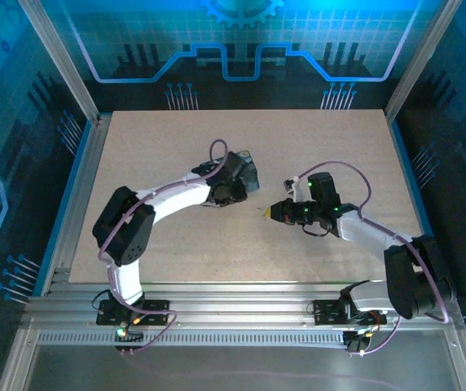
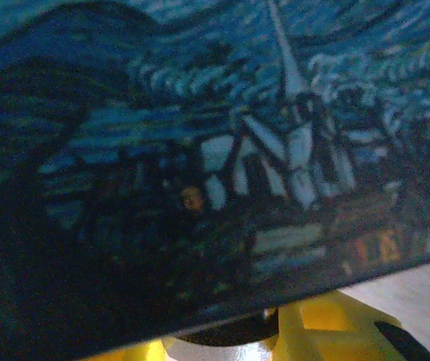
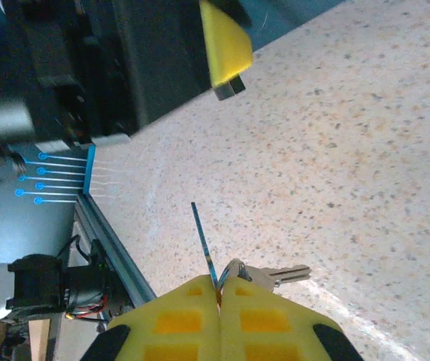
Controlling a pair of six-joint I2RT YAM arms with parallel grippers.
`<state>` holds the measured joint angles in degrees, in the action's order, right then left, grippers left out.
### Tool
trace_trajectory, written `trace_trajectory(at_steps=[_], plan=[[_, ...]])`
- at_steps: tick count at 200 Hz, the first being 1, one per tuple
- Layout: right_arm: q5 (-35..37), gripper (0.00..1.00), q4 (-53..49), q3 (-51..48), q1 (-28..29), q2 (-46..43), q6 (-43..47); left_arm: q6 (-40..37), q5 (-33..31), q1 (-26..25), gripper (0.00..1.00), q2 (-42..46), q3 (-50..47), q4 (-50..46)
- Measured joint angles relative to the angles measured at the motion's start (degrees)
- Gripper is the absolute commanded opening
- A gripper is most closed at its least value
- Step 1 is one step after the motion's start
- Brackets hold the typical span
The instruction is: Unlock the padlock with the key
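The blue-and-yellow painted box (image 1: 245,169) lies mid-table, and its face (image 2: 200,150) sits close over my left gripper (image 2: 226,338). Under the box's lower edge a dark rounded thing, which I take for the padlock (image 2: 230,332), spans the gap between the yellow fingers (image 2: 328,331). From above, my left gripper (image 1: 231,193) sits at the box's near side. My right gripper (image 3: 220,284) is shut on the key (image 3: 204,241), a thin blade seen edge-on that points up and left. In the top view the right gripper (image 1: 275,213) aims left at the box, a short gap away.
A ring with a second silver key (image 3: 279,277) hangs at the right gripper's tips. The left arm's dark wrist and a yellow finger (image 3: 222,41) loom at the top left of the right wrist view. Blue-edged table frame (image 3: 91,169) and aluminium rails (image 1: 241,314) border the speckled table (image 1: 314,147).
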<state>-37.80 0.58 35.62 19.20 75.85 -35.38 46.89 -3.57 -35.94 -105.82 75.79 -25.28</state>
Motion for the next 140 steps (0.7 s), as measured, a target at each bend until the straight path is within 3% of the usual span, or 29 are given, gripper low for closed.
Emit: trace_trajectory(at_steps=[69,140], plan=[[1.11,0.0,2.32,-2.69,3.04,-5.7,3.02,10.6,19.82,3.93,0.0,5.77,-2.89,-0.96],[2.73,0.0,8.31,-2.69,3.58,-4.37,6.05,20.57,26.75,4.33,0.0,12.28,-10.29,4.98]])
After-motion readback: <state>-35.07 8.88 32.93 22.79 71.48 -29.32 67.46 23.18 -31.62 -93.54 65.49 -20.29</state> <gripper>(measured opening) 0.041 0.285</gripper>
